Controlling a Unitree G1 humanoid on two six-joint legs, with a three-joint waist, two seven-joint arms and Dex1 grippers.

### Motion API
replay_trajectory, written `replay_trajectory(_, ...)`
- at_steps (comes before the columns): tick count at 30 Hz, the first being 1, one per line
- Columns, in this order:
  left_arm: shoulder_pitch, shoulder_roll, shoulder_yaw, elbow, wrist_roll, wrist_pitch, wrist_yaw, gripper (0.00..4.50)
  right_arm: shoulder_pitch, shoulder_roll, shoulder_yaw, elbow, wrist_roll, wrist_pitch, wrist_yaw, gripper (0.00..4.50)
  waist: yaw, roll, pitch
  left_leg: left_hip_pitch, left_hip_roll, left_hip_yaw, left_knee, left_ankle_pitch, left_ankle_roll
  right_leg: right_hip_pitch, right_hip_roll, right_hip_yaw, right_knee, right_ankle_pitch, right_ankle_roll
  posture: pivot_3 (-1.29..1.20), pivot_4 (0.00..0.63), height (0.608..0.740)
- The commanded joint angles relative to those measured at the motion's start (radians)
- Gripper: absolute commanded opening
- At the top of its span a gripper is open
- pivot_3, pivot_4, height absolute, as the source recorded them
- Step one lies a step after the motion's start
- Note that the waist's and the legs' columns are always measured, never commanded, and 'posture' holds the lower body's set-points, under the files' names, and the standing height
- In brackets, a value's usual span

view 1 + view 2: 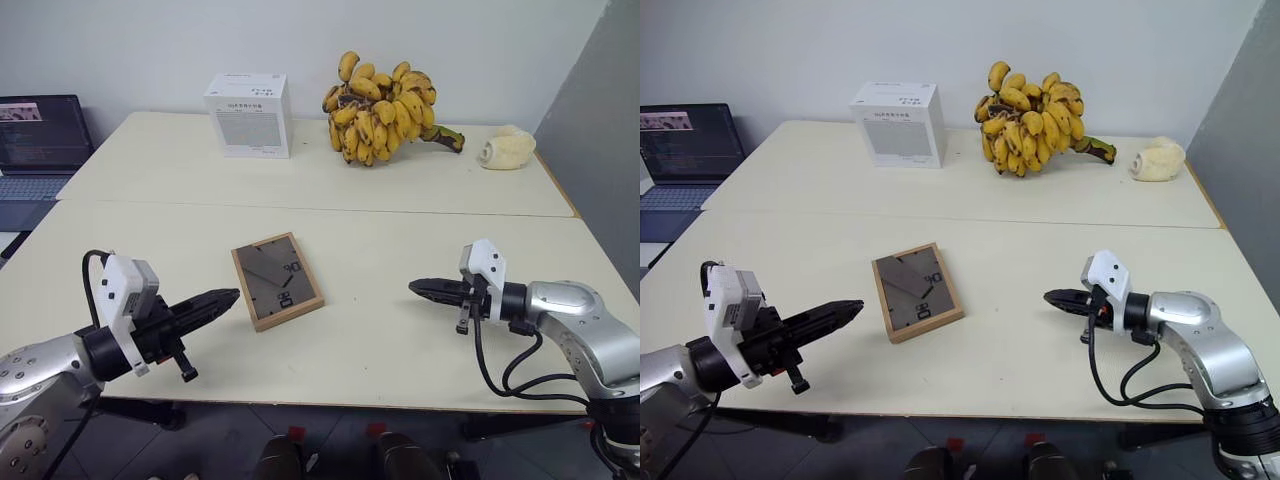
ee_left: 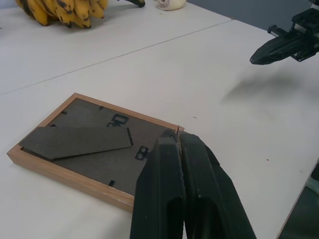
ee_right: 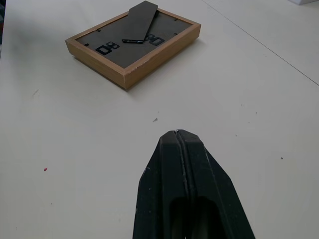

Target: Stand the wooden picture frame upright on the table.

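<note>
Two grippers hover low over the near half of the table, one on each side of the wooden picture frame, and neither touches it. The frame lies flat, face down, roughly midway between the table's left and right edges and about halfway between the front edge and the seam that crosses the tabletop. Its dark grey-brown back panel faces up, with the fold-out stand lying nearly flat against it (one end looks slightly lifted).

The left gripper has its black fingers pressed together into a single point, empty, aimed at the frame's left edge from just beside it. The right gripper is likewise closed with nothing between its fingers, pointing toward the frame from well apart on the right, over bare tabletop near the front edge.

Beyond the seam, on the far half of the table, a white box stands near the back edge, left of centre. A large bunch of bananas lies just to its right, and a pale rolled object sits near the back right corner. An open laptop rests off the table's left edge.
</note>
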Motion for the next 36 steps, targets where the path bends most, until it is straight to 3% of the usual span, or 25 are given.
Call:
replay_trajectory(1,-0.011,0.004,-0.018,-0.018,0.017,-0.014,0.019,0.03,-0.002,0.006,-0.014,-0.028,0.007,-0.005,-0.015,0.00,0.000,0.000,0.000,0.000,0.000,0.000,0.000,0.000,0.000,0.000,0.000,0.000,0.000,0.000,0.000,0.00,0.150,0.740)
replay_trajectory(8,-0.063,-0.016,-0.026,0.008,0.007,0.001,0.086,0.03,0.000,0.014,-0.010,-0.022,-0.004,-0.007,-0.037,0.00,0.000,0.000,0.000,0.000,0.000,0.000,0.000,0.000,0.000,0.000,0.000,0.000,0.000,0.000,0.000,0.00,0.150,0.740)
replay_trajectory(29,-0.020,-0.045,0.007,-0.002,-0.001,-0.004,0.161,0.03,-0.020,0.045,0.011,0.021,-0.030,-0.020,-0.047,0.00,0.000,0.000,0.000,0.000,0.000,0.000,0.000,0.000,0.000,0.000,0.000,0.000,0.000,0.000,0.000,0.00,0.150,0.740)
replay_trajectory(32,-0.018,-0.060,0.009,0.029,0.044,-0.019,0.203,0.03,-0.033,0.055,0.018,0.044,-0.046,-0.033,-0.058,0.00,0.000,0.000,0.000,0.000,0.000,0.000,0.000,0.000,0.000,0.000,0.000,0.000,0.000,0.000,0.000,0.00,0.150,0.740)
replay_trajectory(36,-0.026,-0.097,0.010,0.184,0.205,-0.082,0.310,0.03,-0.048,0.087,0.056,0.103,-0.119,-0.080,-0.104,0.00,-0.001,0.000,0.000,0.001,0.000,0.000,0.000,0.000,0.000,0.000,0.000,0.000,0.001,0.000,0.000,0.00,0.150,0.740)
